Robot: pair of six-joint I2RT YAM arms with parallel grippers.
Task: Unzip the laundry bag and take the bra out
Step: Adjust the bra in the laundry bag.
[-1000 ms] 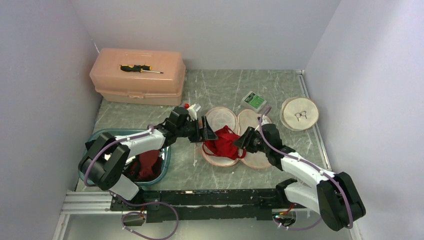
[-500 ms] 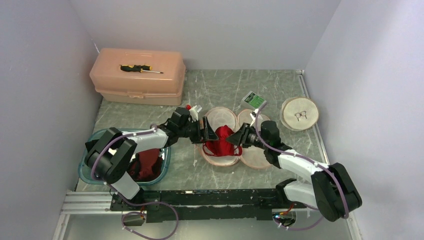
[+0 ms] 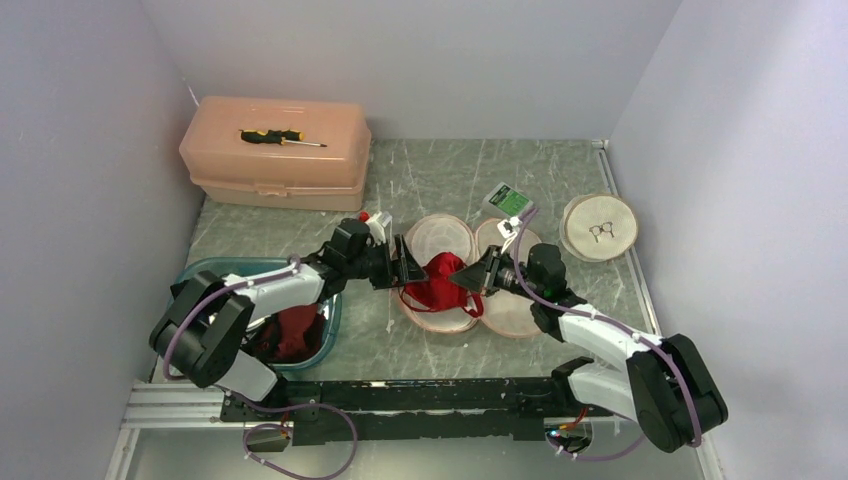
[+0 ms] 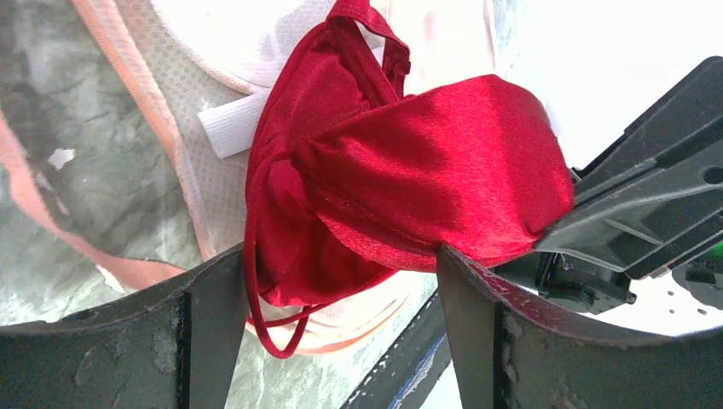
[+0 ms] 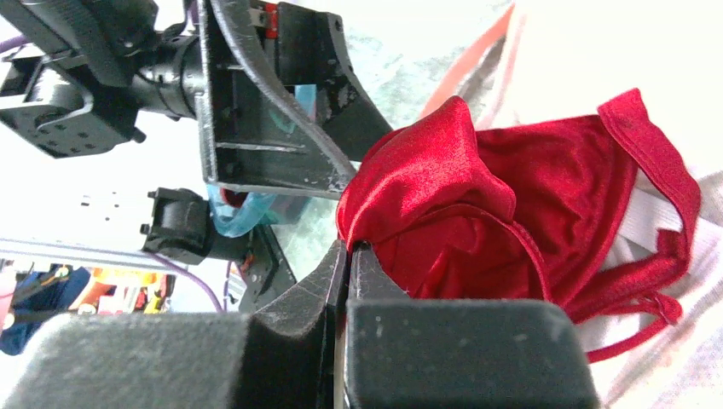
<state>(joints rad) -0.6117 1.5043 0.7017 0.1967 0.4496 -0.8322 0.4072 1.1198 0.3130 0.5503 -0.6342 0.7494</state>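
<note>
The bra (image 4: 409, 170) is gleaming as glossy red satin cloth. The laundry bag (image 4: 162, 94) is showing pale matt mesh with peach cloth trim. The left end effector (image 4: 332, 256) is showing scuffed, matt black plastic. The counter (image 3: 450, 170) is looking smooth, marbled grey.

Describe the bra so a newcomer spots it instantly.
Centred on the table lies a pale pink mesh laundry bag. The bra is the bright red satin bundle on it, pinched by the right gripper; the darker red cloth sits in the teal tub.
</note>
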